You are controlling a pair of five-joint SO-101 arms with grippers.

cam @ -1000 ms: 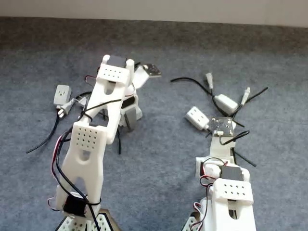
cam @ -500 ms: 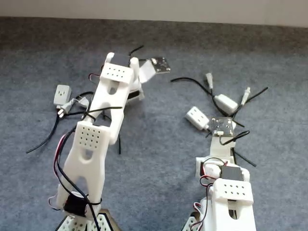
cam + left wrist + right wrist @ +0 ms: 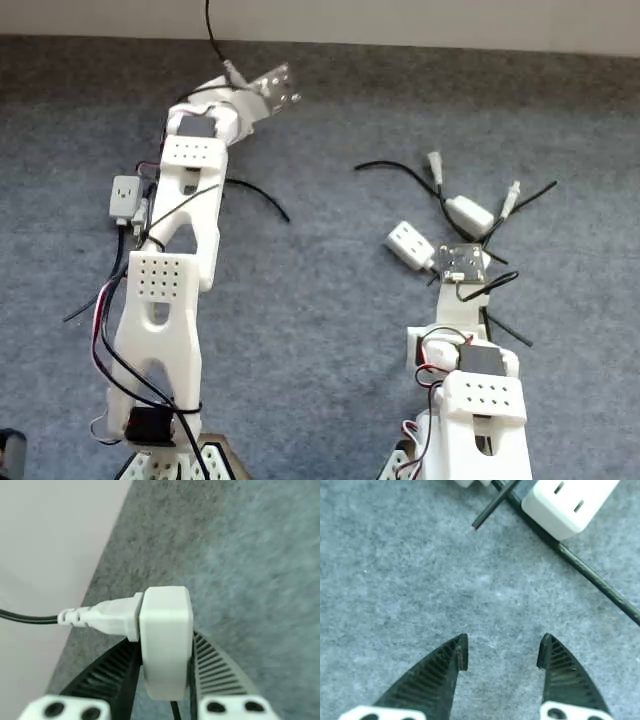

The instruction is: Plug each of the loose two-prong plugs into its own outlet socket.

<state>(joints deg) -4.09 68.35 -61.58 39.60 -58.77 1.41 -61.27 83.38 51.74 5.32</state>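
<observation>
Left tool [image 3: 165,645]: clamped on white socket block [image 3: 166,615], held off table [image 3: 250,555]. Plug [image 3: 112,617]: apparently seated in block's side, cord [image 3: 25,617] leading sideways.
Right tool [image 3: 502,652]: partly open, nothing held. Loose socket [image 3: 567,502]: ahead of tips, well apart, long axis diagonal.

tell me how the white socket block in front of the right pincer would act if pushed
The socket block looks boxy and lies flat, so it would probably slide, not roll. The fuzzy carpet may drag on it. The thin black cord beside it would likely flex aside.
</observation>
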